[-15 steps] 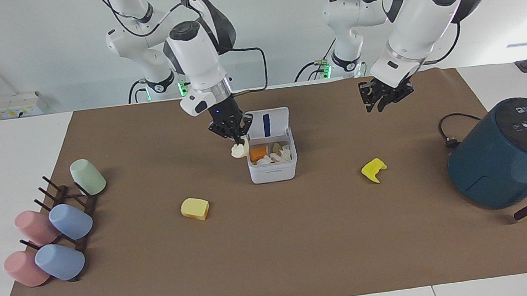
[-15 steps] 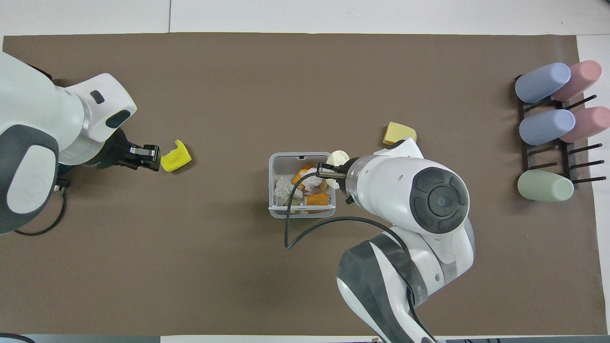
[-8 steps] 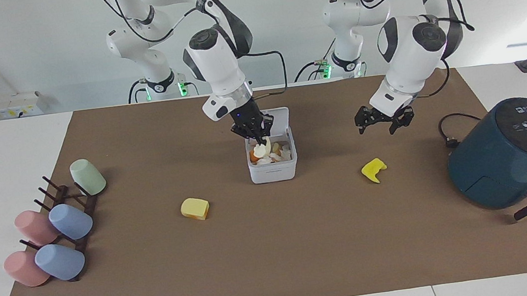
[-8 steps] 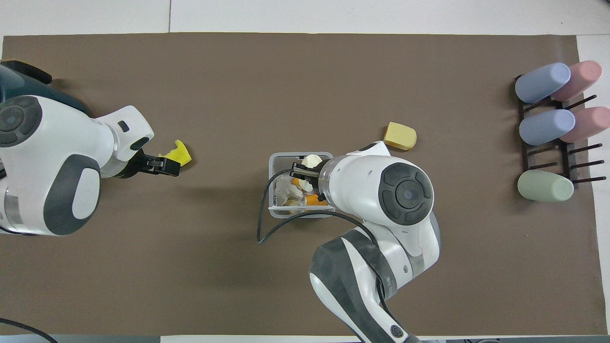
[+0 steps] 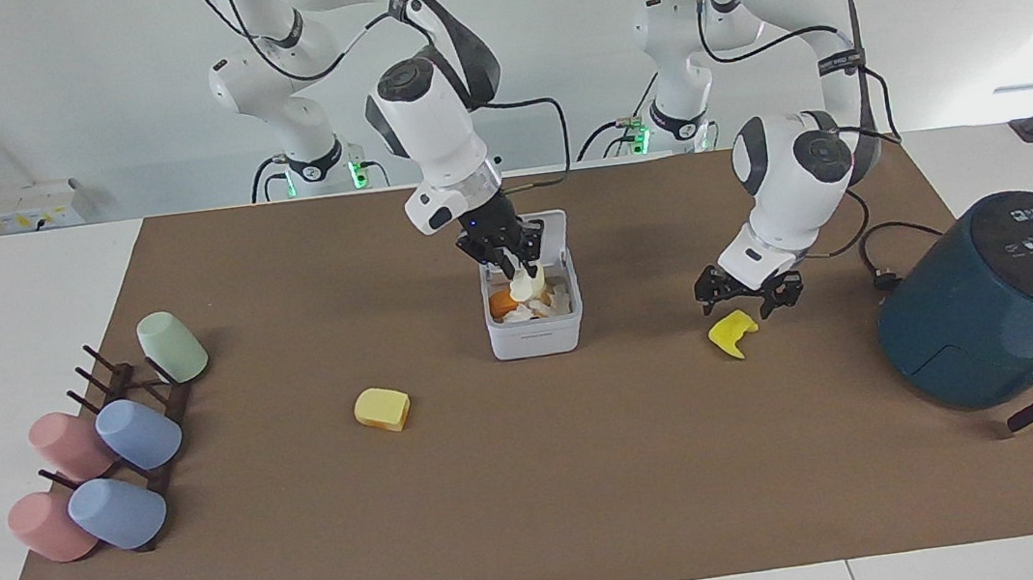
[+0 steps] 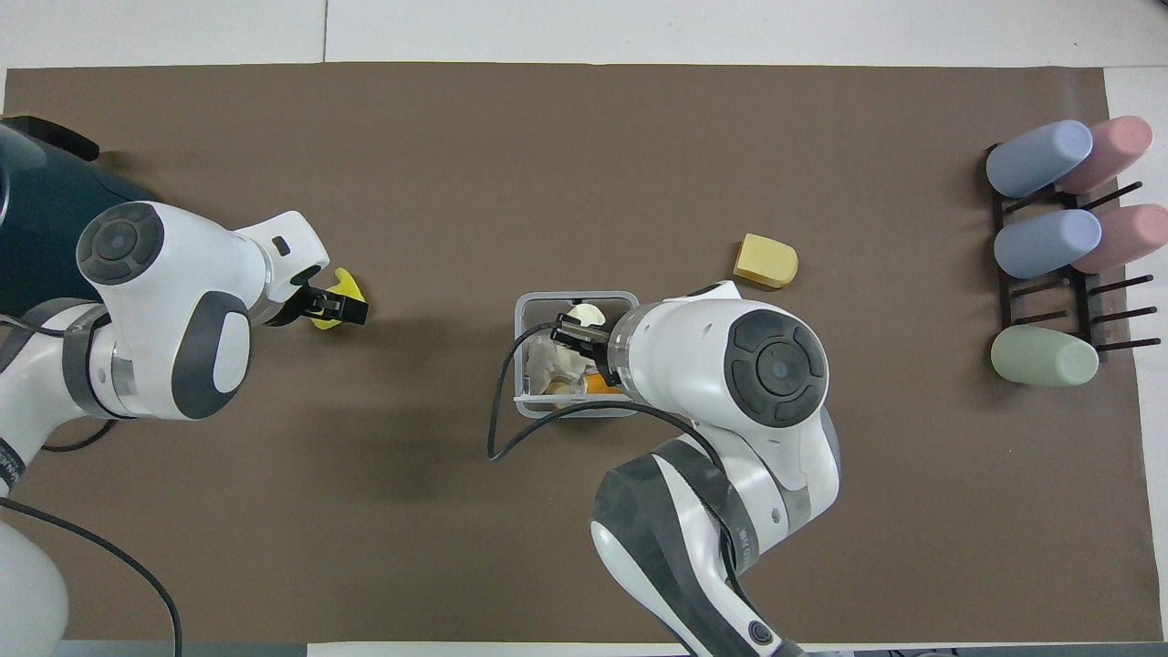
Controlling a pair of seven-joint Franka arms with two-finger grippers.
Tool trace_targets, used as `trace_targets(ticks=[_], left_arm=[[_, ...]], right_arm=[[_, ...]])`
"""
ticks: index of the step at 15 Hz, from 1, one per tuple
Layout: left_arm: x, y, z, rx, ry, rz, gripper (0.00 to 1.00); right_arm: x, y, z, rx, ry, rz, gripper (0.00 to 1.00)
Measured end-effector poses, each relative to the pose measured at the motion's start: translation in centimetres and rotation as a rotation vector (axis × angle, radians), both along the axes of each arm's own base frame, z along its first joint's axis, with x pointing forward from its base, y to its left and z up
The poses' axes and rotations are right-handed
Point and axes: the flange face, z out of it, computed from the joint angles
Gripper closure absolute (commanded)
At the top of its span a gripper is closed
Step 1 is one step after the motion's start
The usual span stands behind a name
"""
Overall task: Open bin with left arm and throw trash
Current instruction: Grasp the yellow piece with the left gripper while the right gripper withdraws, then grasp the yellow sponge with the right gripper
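Observation:
The white bin (image 5: 537, 338) stands mid-table with its lid (image 5: 554, 227) raised on the robots' side; several scraps lie inside. It also shows in the overhead view (image 6: 523, 315). My right gripper (image 5: 519, 268) (image 6: 571, 327) is over the bin's opening, opening around the cream-white lump (image 5: 527, 285) (image 6: 584, 315), which hangs just inside the rim. My left gripper (image 5: 749, 295) (image 6: 341, 308) is open, low over the bright yellow bent piece (image 5: 733, 333) (image 6: 349, 290), not touching it. The pale yellow block (image 5: 382, 409) (image 6: 766, 260) lies on the mat toward the right arm's end.
A big teal air fryer (image 5: 1004, 298) (image 6: 36, 228) with its cable (image 5: 883, 260) stands at the left arm's end. A rack of pastel cups (image 5: 106, 444) (image 6: 1058, 246) sits at the right arm's end. A brown mat (image 5: 543, 520) covers the table.
My right gripper has carried the cream-white lump from beside the bin to over its opening. My left gripper has come down from mid-air to just above the yellow bent piece.

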Motion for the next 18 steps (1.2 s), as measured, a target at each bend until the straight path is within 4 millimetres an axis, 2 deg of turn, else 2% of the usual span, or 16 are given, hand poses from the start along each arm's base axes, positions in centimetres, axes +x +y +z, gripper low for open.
trace_targets(ticks=[5, 7, 8, 9, 11, 12, 13, 14, 18], left_arm=[[0.5, -0.3, -2.3, -0.002, -0.008, -0.014, 0.0], [0.5, -0.3, -2.6, -0.002, -0.006, -0.015, 0.0], [0.5, -0.4, -2.7, -0.002, -0.004, -0.016, 0.06], [0.5, -0.4, -2.8, -0.002, -0.001, -0.017, 0.22], [0.4, -0.4, -3.1, -0.001, 0.003, -0.018, 0.69], [0.4, -0.4, -3.2, -0.001, 0.004, -0.018, 0.93], [0.4, -0.4, -3.2, -0.001, 0.004, -0.018, 1.0], [0.5, -0.4, -3.1, -0.001, 0.002, -0.018, 1.0], [0.7, -0.5, -2.8, -0.002, 0.0, -0.017, 1.0]], right_arm=[[0.3, -0.2, 1.0, -0.025, 0.023, 0.021, 0.0], [1.9, -2.3, 1.4, -0.089, -0.024, 0.039, 0.0], [3.3, -4.5, 1.6, -0.119, -0.046, 0.048, 0.0], [4.9, -7.3, 1.8, -0.139, -0.065, 0.067, 0.0], [7.5, -12.8, 1.3, -0.176, -0.095, 0.14, 0.0], [8.4, -14.9, 0.7, -0.192, -0.101, 0.175, 0.0], [9.0, -16.5, -0.1, -0.204, -0.101, 0.199, 0.0], [9.6, -17.5, -1.0, -0.215, -0.1, 0.217, 0.0], [11.3, -18.4, -6.3, -0.307, -0.109, 0.325, 0.0]])
